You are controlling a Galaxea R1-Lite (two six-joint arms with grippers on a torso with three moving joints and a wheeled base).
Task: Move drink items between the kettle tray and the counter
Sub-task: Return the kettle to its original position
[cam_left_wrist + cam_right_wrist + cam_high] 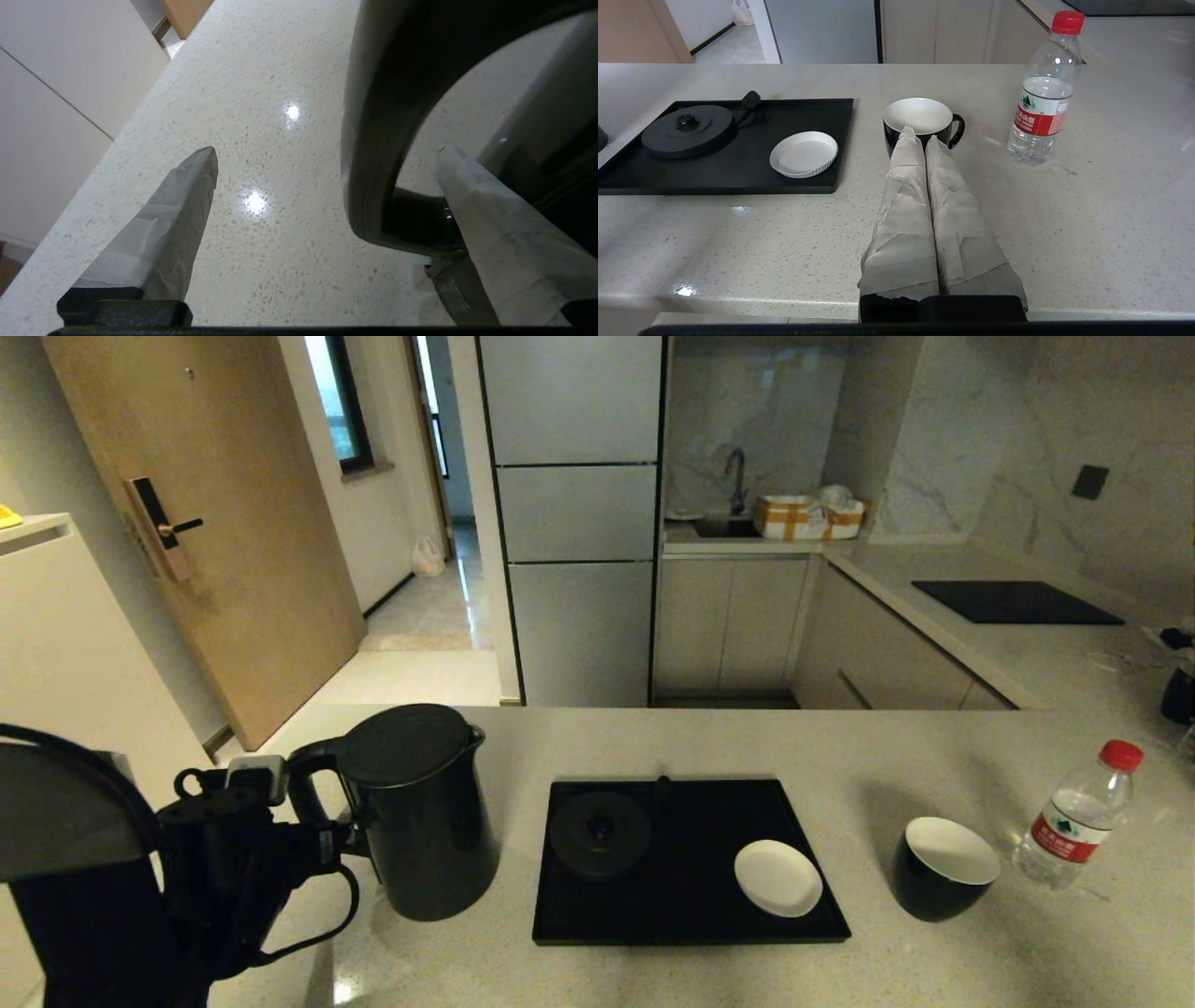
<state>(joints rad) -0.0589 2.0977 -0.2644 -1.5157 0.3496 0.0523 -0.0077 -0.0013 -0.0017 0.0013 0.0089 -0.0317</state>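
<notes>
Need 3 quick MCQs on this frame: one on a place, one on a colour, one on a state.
1. Where does the kettle stand?
A. on its base in the tray
B. on the counter, left of the tray
C. by the sink

2. What colour is the bottle cap?
A. blue
B. white
C. red

3. How is the left end effector?
A. open around the kettle handle
C. shut on the cup
B. shut on nothing

Key: B, the round base on the tray is bare, and the kettle stands on the counter; C, the cap is red; A, its fingers straddle the handle.
</notes>
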